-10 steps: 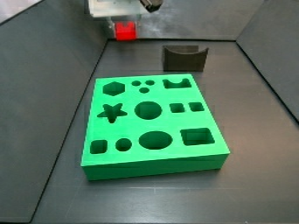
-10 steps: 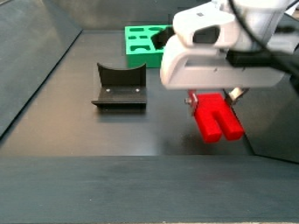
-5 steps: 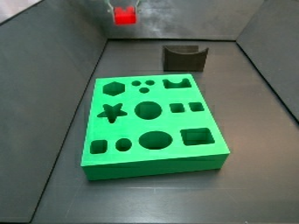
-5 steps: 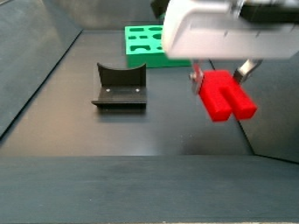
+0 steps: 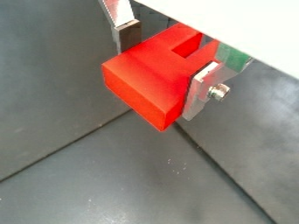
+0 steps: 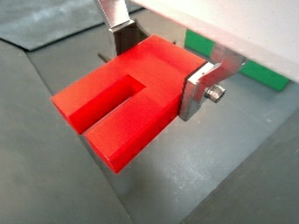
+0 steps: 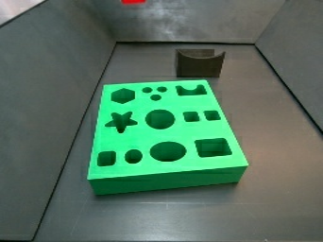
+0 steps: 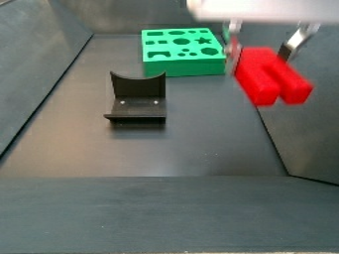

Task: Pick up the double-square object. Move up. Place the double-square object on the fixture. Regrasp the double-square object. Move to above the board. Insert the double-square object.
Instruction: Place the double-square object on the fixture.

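In both wrist views the claw [image 6: 162, 59] pinches the double-square object [image 6: 122, 100] between its silver fingers [image 6: 201, 88], the red piece clear of the dark surface [image 6: 222, 175] below. In a side view the piece hangs high near the right wall, nearer the camera than the fixture [image 8: 135, 99]. Farthest back lies the board [image 8: 183, 50], a green sliver of it showing past the fingers.
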